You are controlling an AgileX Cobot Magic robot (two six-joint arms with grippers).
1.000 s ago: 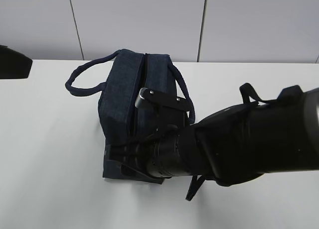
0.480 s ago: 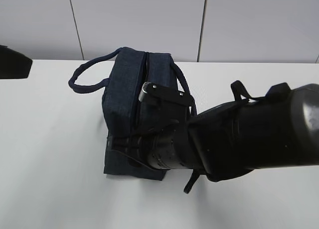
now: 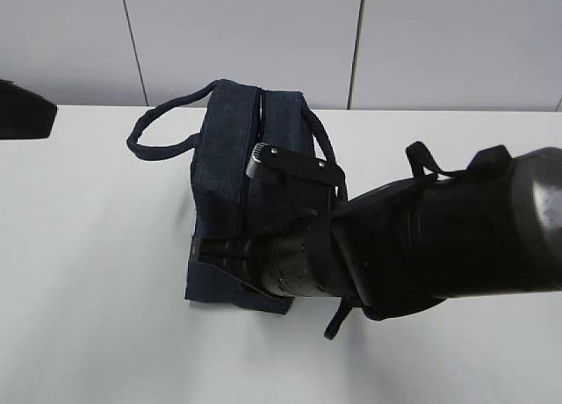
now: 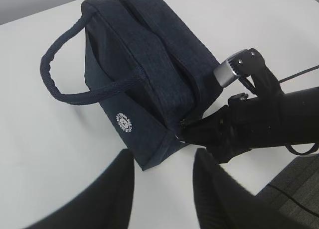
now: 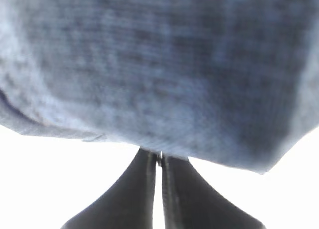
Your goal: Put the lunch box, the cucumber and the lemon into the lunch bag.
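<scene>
- Fingers (image 5: 177, 199) of the right gripper (image 5: 158, 162) are pressed together with only a thin slit between them, their tips meeting at the lower edge of the lunch bag's fabric; a small bright sliver shows between the tips, and in the left wrist view this gripper's tip sits at the silver ring pull (image 4: 180, 134) at the bag's near end, though whether the ring is actually pinched cannot be told.
- Fingers (image 4: 117, 199) of the left gripper (image 4: 162, 189) stand partly apart, with bare table between them, holding and touching nothing.
- One table (image 3: 88, 272), white, carries everything.
- One right arm (image 3: 439, 237), black and bulky, reaches in from the right and covers the bag's near right part in the exterior view.
- One lunch bag (image 3: 228, 158), dark navy, stands upright on the table a little left of centre, its length running away from the camera.
- Two loop handles: one (image 3: 158, 127) hangs out to the bag's left side, the other (image 3: 320, 145) lies along its right side, partly behind the arm.
- One zipper (image 3: 250, 154) runs along the bag's top and looks closed where it shows.
- One round white logo (image 4: 124, 123) sits low on the bag's side.
</scene>
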